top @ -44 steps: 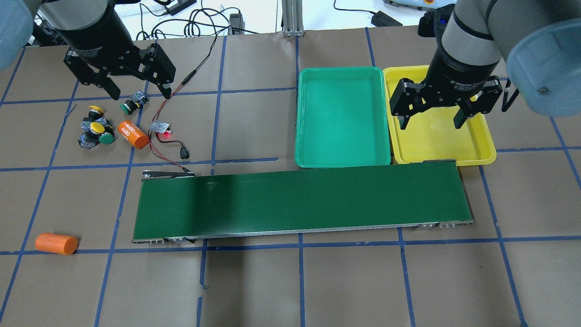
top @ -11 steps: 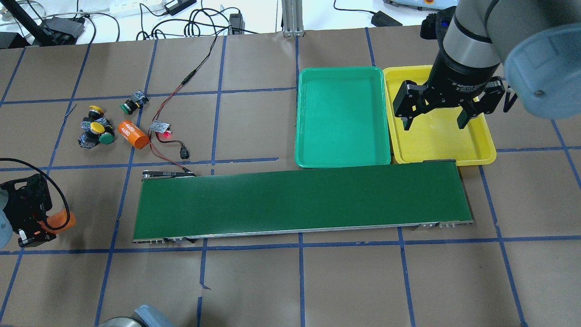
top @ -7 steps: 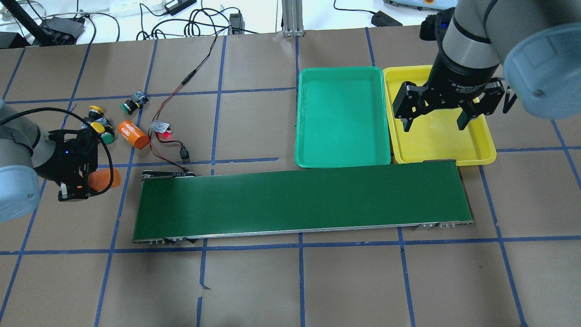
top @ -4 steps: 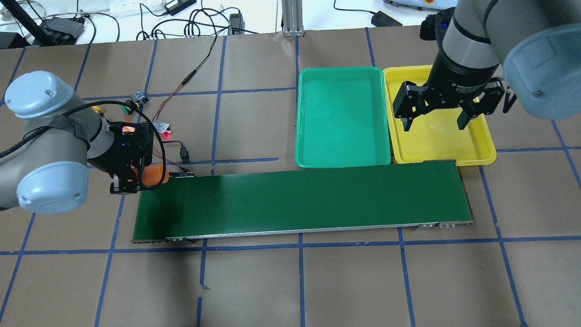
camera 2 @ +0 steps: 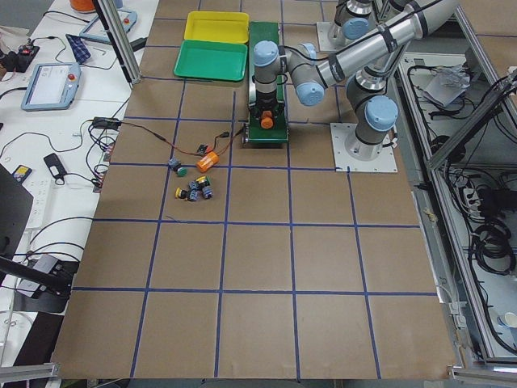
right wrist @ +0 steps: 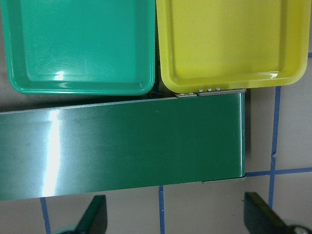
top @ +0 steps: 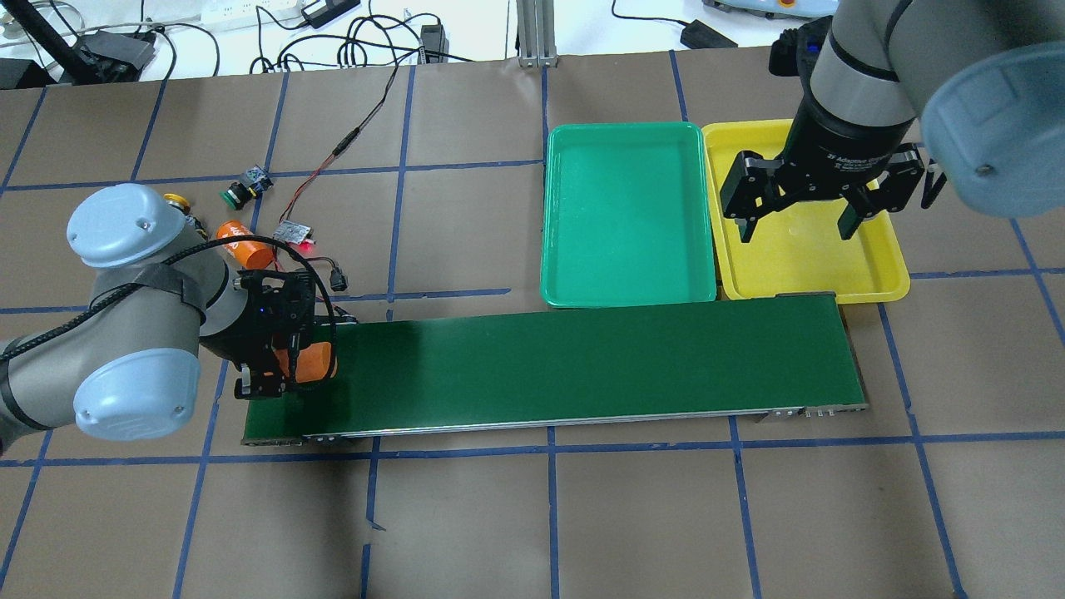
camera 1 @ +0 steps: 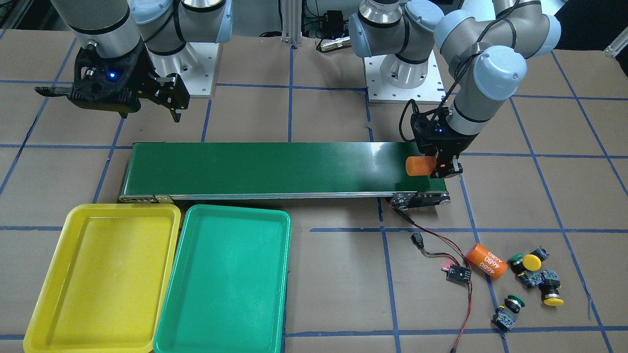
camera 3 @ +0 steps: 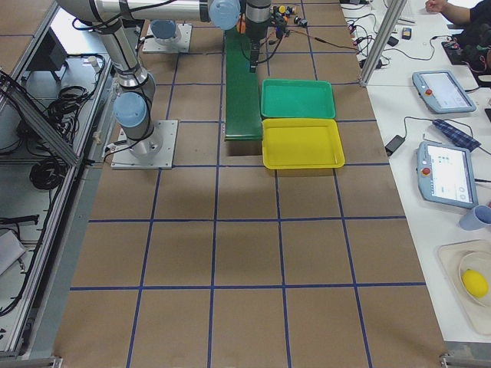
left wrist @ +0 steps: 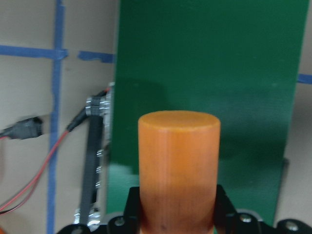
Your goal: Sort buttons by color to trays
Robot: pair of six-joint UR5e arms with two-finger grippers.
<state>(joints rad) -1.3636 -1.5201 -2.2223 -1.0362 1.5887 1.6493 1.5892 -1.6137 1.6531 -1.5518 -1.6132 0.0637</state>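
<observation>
My left gripper (top: 287,366) is shut on a plain orange cylinder (left wrist: 178,165) and holds it over the left end of the dark-green conveyor belt (top: 582,366). The four buttons lie apart from it on the table: two with yellow caps (camera 1: 531,262) (camera 1: 554,300) and two with green caps (camera 1: 515,257) (camera 1: 514,300). In the overhead view my left arm hides most of them; one green button (top: 237,190) shows. My right gripper (top: 796,230) is open and empty above the right end of the belt. The green tray (top: 624,216) lies beside the yellow tray. Both trays hold nothing.
An orange cylinder marked 4680 (camera 1: 485,261) lies next to the buttons. A small circuit board with a red light (camera 1: 458,273) and red-black wires run from the belt's end. The trays touch the belt's far side at its right end.
My left arm has carried the plain orange cylinder from the table's front left corner up and right to over the belt's left end. The right arm has barely moved.
</observation>
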